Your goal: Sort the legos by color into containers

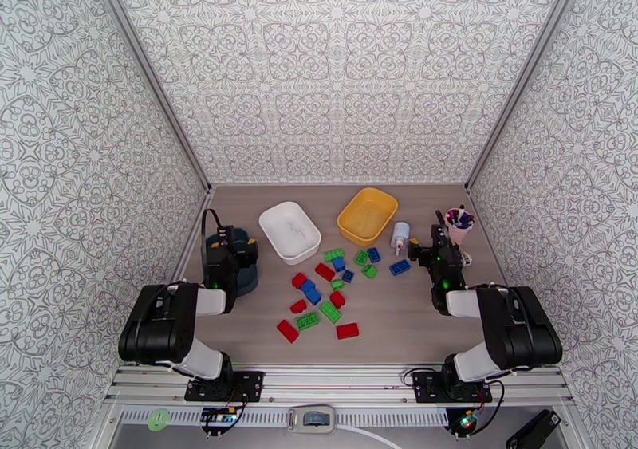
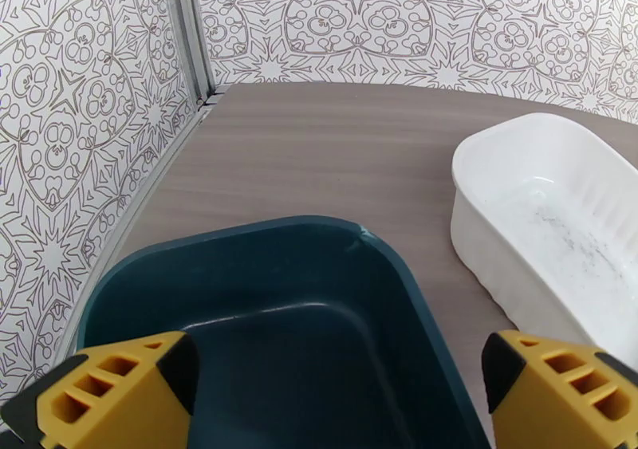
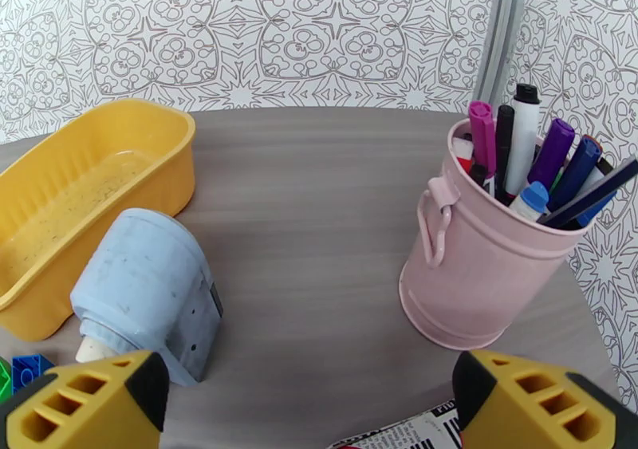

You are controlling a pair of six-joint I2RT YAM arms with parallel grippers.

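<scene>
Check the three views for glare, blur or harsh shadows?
Top external: even light, legos sharp, shadows soft and short. Left wrist: mild sheen inside the dark teal tray, no blown-out glare. Right wrist: the white bottle close to the lens looks slightly soft; the pink cup of pens is crisp.

Lab test cell, patterned walls [image 1: 335, 68], aluminium frame [image 1: 335, 380]
</scene>
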